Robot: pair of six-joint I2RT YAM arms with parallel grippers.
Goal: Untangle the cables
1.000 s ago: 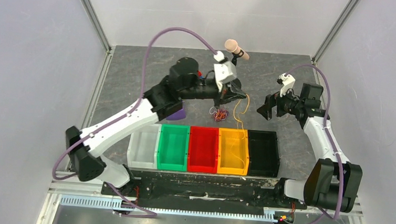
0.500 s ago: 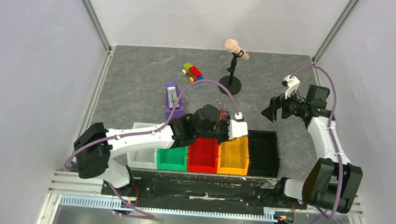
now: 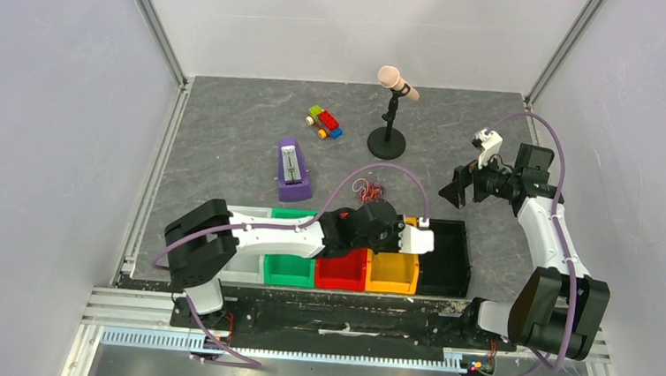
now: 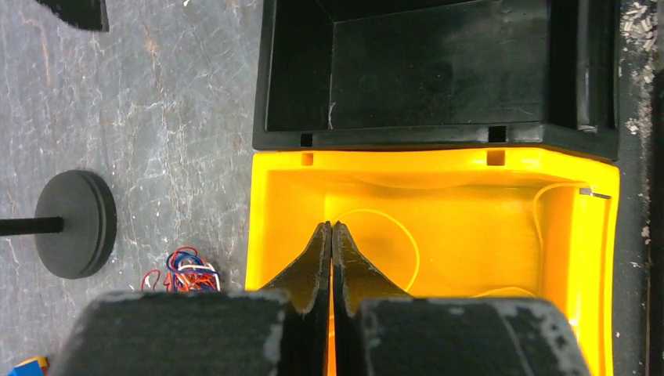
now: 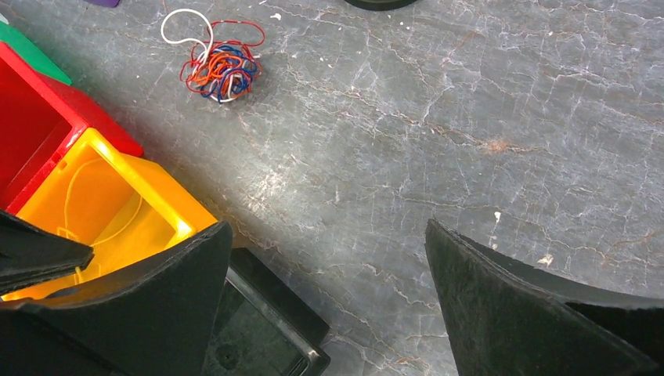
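Observation:
The cables (image 3: 367, 190) are a small tangled bundle of red, blue, orange and white wires on the grey floor behind the bins; the bundle also shows in the left wrist view (image 4: 186, 270) and the right wrist view (image 5: 223, 66). My left gripper (image 4: 330, 227) is shut over the yellow bin (image 4: 262, 219), and a thin yellow cable (image 4: 416, 254) curls from its fingertips into that bin. In the top view the left gripper (image 3: 416, 240) is above the yellow bin (image 3: 392, 272). My right gripper (image 5: 329, 223) is open and empty above bare floor, right of the bundle (image 3: 451, 187).
A row of bins stands near the arms: white (image 3: 244, 266), green (image 3: 287, 266), red (image 3: 341, 268), yellow, and black (image 3: 446, 253). A microphone stand (image 3: 387, 143), toy blocks (image 3: 325, 121) and a purple object (image 3: 292, 169) are farther back.
My left arm has swung from the back of the table down with the yellow cable, ending over the yellow bin. The bundle stays on the floor. The right arm has barely moved.

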